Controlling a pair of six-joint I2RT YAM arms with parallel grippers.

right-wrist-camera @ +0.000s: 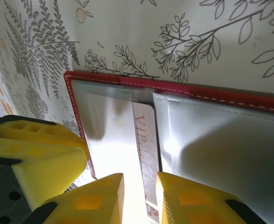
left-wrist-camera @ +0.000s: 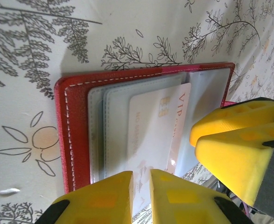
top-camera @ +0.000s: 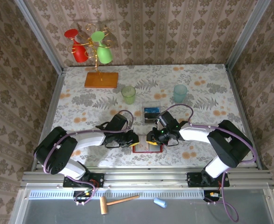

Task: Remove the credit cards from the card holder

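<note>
**Both grippers at the open card holder, pink card in its pocket**

The red card holder (top-camera: 145, 149) lies opened flat on the floral tablecloth (top-camera: 80, 100), near the front edge and between the two arms. Its grey-clear inner pockets face up.

In the left wrist view, the red cover (left-wrist-camera: 64, 130) frames the pockets. A pale pink card (left-wrist-camera: 155, 126) printed "VIP" sits inside one of them, close to the holder's centre fold. In the right wrist view, the same card (right-wrist-camera: 144, 135) runs down the middle of the holder (right-wrist-camera: 174, 87) toward the camera.

The left gripper (top-camera: 133, 139) is at the holder's left edge. Its yellow fingers are drawn close with a narrow slit between them (left-wrist-camera: 141, 175), and the tips are over the pocket edge. Whether they pinch anything cannot be told.

The right gripper (top-camera: 151, 137) is over the middle of the holder, just beside the left one. Its fingers stand a little apart on either side of the pink card's end (right-wrist-camera: 140, 177). Whether they grip it cannot be told.

Each wrist view catches the other gripper at the holder's side (left-wrist-camera: 196, 140) (right-wrist-camera: 83, 155).

Just beyond the holder is a clear tray (top-camera: 144, 108) with what look like dark and blue cards (top-camera: 151, 114) in it. Farther beyond the holder stand a green cup (top-camera: 128, 94) and a teal cup (top-camera: 180, 93).
</note>
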